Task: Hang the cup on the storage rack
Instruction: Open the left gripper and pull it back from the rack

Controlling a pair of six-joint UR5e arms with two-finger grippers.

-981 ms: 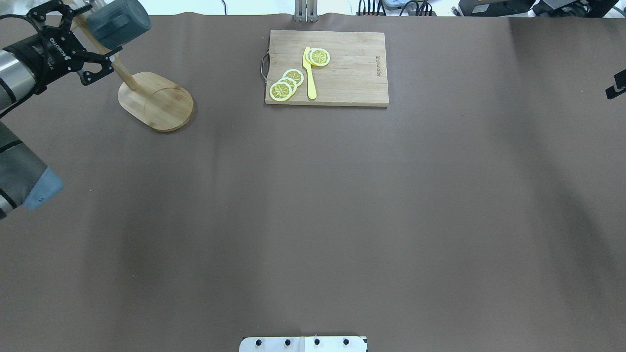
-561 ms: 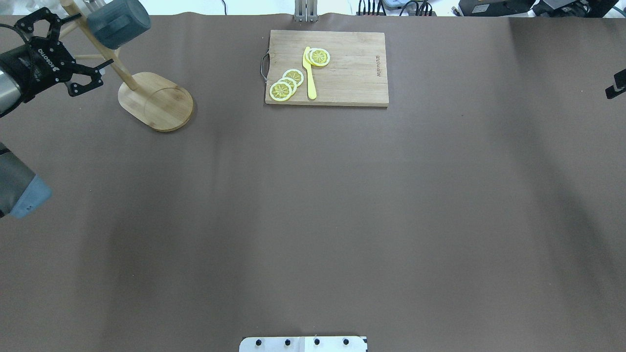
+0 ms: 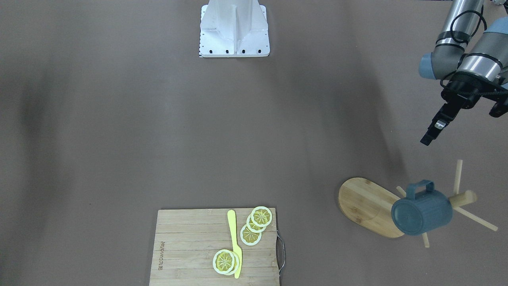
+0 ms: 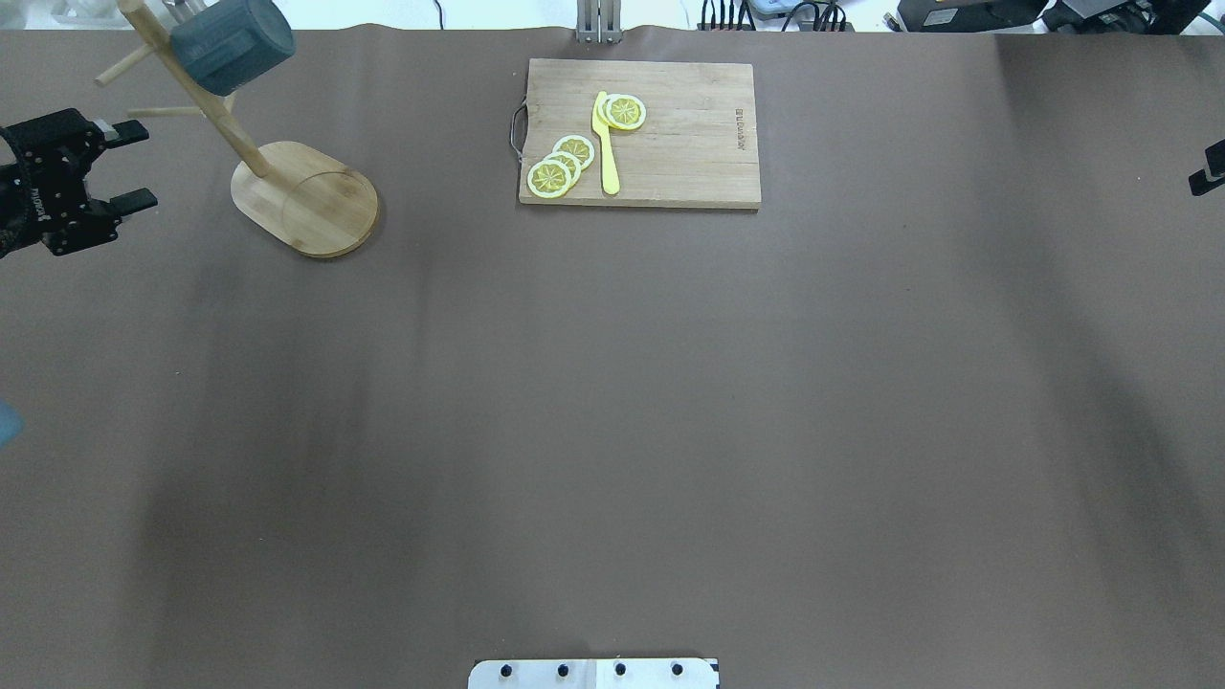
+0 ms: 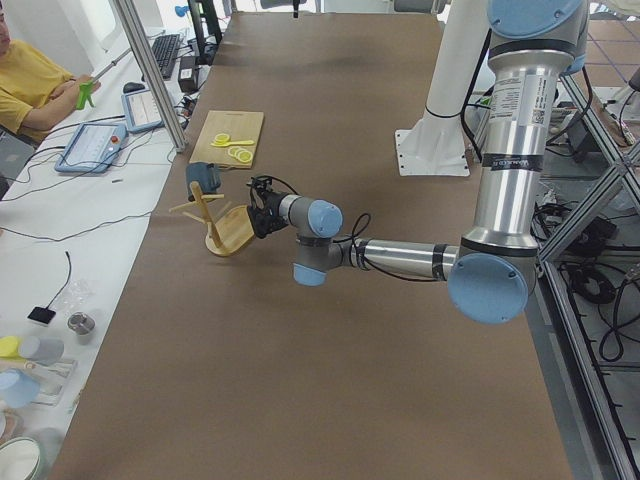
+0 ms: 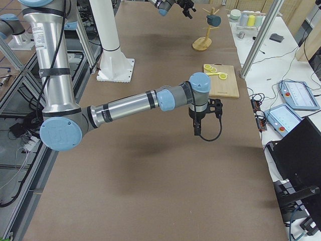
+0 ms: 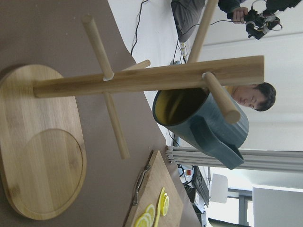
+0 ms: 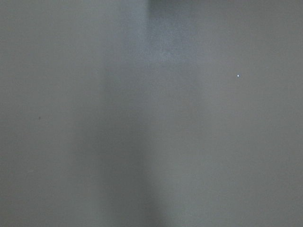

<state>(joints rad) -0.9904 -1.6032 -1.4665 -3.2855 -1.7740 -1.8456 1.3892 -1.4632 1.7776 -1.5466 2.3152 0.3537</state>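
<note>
The dark blue-grey cup (image 4: pixel 230 43) sits with its mouth over an upper peg, handle free, of the bamboo storage rack (image 4: pixel 306 196), mouth tilted toward the post. The front view shows the cup (image 3: pixel 421 212) over the rack's oval base (image 3: pixel 365 204). The left wrist view shows the cup (image 7: pixel 203 123) and the post (image 7: pixel 142 80) from the side. My left gripper (image 4: pixel 139 165) is open and empty, well left of the rack and apart from it; one finger (image 3: pixel 435 127) shows in the front view. Only a black edge of my right gripper (image 4: pixel 1208 179) shows at the far right; I cannot tell its state.
A wooden cutting board (image 4: pixel 670 144) with lemon slices (image 4: pixel 560 167) and a yellow knife (image 4: pixel 605 144) lies at the back centre. The robot's base plate (image 4: pixel 593 673) is at the front edge. The right wrist view shows only brown table surface.
My left gripper has drawn back from the rack toward the left edge, open. The cup stays on the peg. The right arm has not moved.
</note>
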